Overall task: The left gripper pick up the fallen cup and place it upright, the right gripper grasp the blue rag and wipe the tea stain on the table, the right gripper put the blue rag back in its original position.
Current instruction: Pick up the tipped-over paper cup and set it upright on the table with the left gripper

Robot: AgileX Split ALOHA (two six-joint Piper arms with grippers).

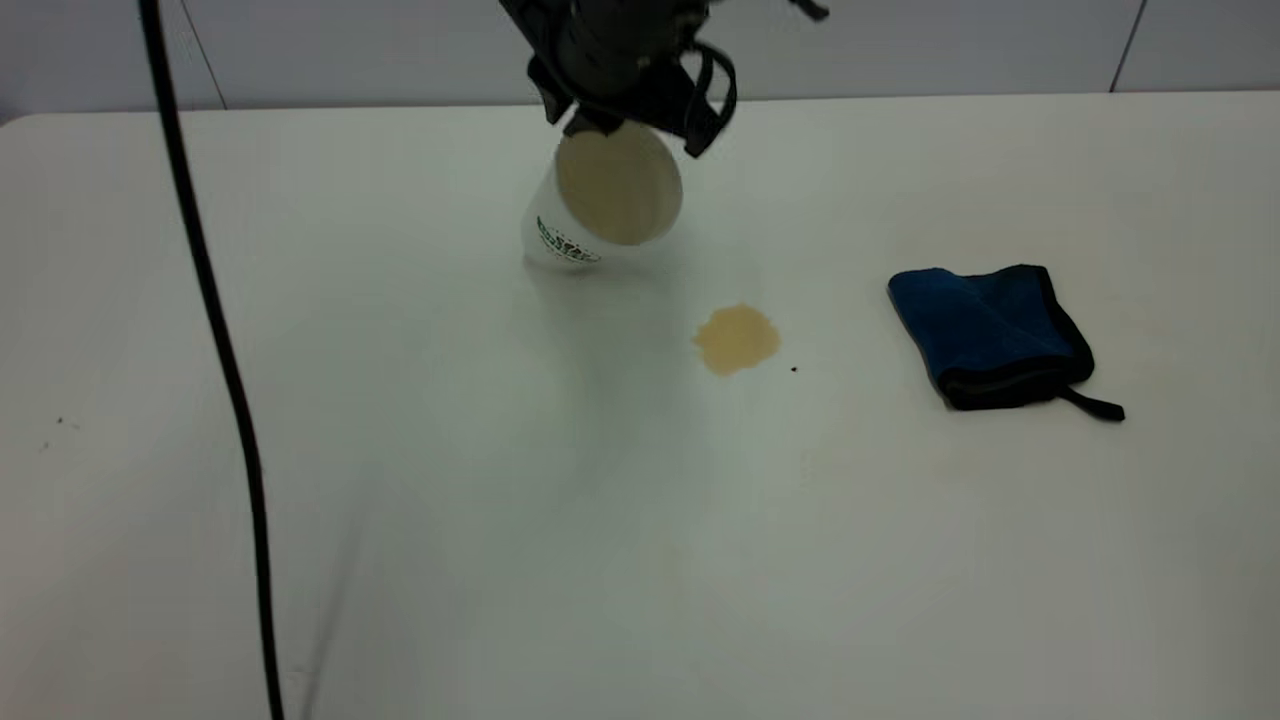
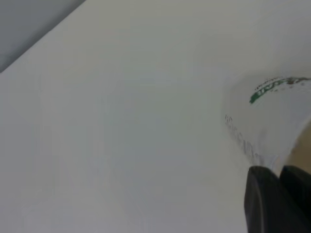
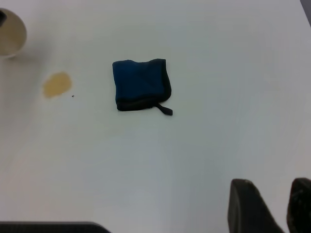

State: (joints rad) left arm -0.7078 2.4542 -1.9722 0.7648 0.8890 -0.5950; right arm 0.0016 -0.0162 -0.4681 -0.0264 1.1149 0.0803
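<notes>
The white cup (image 1: 565, 235) with its green banner is tilted, base on the table (image 1: 500, 520) and mouth facing the camera. My left gripper (image 1: 603, 118) comes down from above and is shut on the cup's top rim; the left wrist view shows its black fingers (image 2: 262, 196) pinching the cup (image 2: 265, 116). The light-brown tea stain (image 1: 737, 338) lies just right of the cup. The blue rag (image 1: 985, 335) lies folded further right. My right gripper (image 3: 273, 196) is open, hovering well back from the rag (image 3: 141, 85), the stain (image 3: 57, 84) and the cup (image 3: 9, 34).
A black cable (image 1: 215, 350) hangs down the left side of the exterior view. A tiny dark speck (image 1: 794, 369) sits beside the stain. The table's far edge meets a grey wall (image 1: 900, 45).
</notes>
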